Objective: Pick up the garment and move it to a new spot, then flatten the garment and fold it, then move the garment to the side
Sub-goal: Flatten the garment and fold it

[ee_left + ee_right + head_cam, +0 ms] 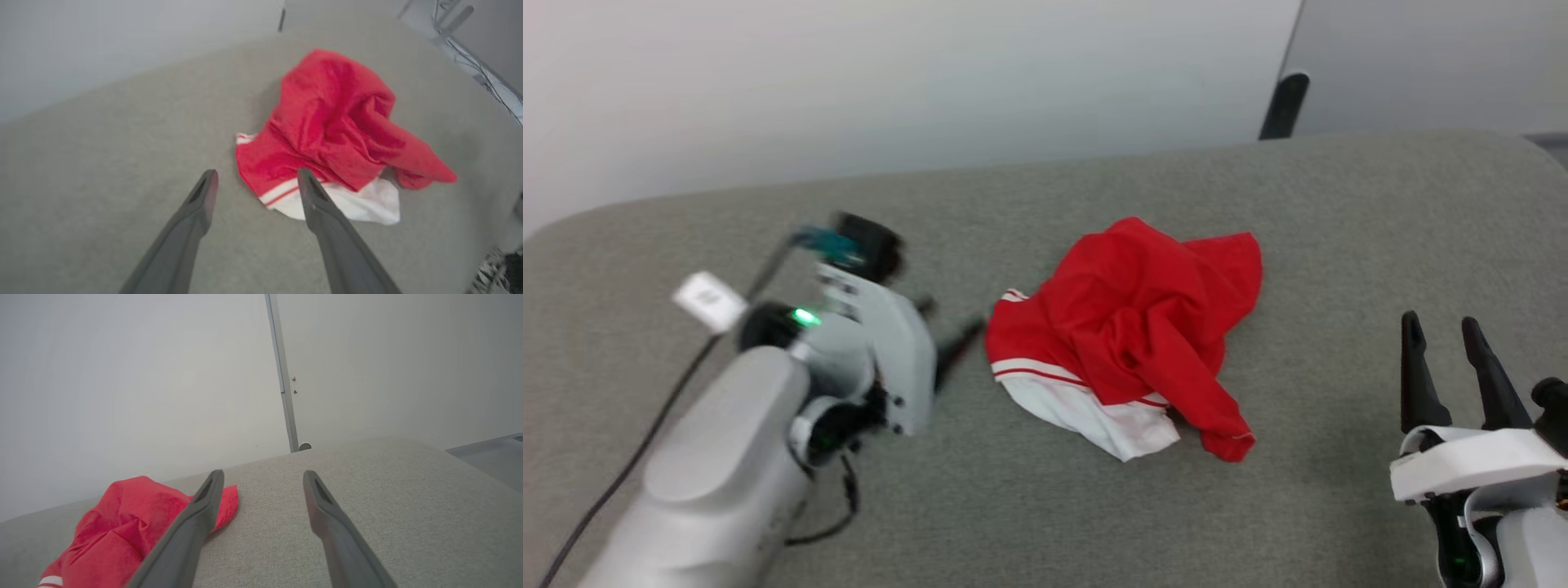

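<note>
Spreading across the head view, a grey woven surface (1045, 506) carries everything. The garment (1131, 327) lies crumpled in a heap just right of the middle, with red folds piled on top and a white panel with red stripe trim spilling out at its 6 o'clock. The left gripper (947, 320), blurred, sits at the garment's 9 o'clock, fingers wide apart and empty, tips just beside the striped edge; whether one touches the cloth I cannot tell. The right gripper (1439, 322) rests well apart at the garment's 4 o'clock, fingers parted and pointing toward 12, gripping nothing. A black cable (645, 445) with a small white tag (709, 300) trails beside the left arm.
</note>
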### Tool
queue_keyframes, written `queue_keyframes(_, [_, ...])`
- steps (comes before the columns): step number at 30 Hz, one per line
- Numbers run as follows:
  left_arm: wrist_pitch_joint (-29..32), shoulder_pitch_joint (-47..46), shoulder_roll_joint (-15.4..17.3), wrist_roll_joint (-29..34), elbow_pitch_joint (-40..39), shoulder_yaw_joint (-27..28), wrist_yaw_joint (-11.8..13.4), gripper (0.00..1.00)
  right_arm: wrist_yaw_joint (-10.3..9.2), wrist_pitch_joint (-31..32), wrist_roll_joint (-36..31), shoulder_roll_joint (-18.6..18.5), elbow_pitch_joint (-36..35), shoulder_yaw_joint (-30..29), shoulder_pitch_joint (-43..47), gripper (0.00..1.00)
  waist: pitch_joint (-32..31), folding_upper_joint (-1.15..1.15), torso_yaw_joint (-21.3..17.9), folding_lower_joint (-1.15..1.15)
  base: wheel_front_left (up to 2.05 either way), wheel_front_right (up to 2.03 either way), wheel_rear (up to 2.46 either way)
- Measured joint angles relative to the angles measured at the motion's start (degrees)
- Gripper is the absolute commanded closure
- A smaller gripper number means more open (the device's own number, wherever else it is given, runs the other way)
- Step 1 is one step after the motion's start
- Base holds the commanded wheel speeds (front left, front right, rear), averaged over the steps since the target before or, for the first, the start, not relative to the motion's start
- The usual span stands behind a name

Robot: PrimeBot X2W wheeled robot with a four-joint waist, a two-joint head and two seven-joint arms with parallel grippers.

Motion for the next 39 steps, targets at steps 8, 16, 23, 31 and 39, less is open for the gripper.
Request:
queue_keyframes(8, [20.3, -2.0, -2.2, -11.3, 3.3, -3.8, 0.4, 0.00, 0.00, -0.8, 0.9, 1.1, 1.6, 1.3, -2.7, 0.00, 2.4, 0.00, -3.7, 0.00, 0.00, 0.00, 0.00])
queue_keyframes(16, [23.5, -1.5, -3.2, -11.9, 7.8, -5.0, 3.3, 0.00, 0.00, -1.0, 1.2, 2.3, 2.1, 2.1, -4.4, 0.00, 5.4, 0.00, -7.5, 0.00, 0.00, 0.00, 0.00])
queue_keyframes(23, [24.0, -2.7, -3.2, -13.8, 10.8, -3.1, 4.4, 0.00, 0.00, -1.0, 1.1, 2.7, 1.5, 2.0, -4.5, 0.00, 7.3, 0.00, -9.8, 0.00, 0.00, 0.00, 0.00])
queue_keyframes(31, [24.3, -3.3, -3.8, -14.7, 12.0, -2.9, 4.2, 0.56, 0.00, -1.0, 0.9, 3.4, 1.5, 2.3, -5.3, 0.00, 8.2, 0.00, -10.3, 0.00, 0.00, 0.00, 0.00])
queue_keyframes(39, [21.6, -3.7, -5.0, -14.8, 13.8, -2.5, 3.1, 1.00, 0.00, -1.0, 0.6, 3.2, 1.7, 1.4, -5.2, 0.00, 7.6, 0.00, -9.2, 0.00, 0.00, 0.00, 0.00])
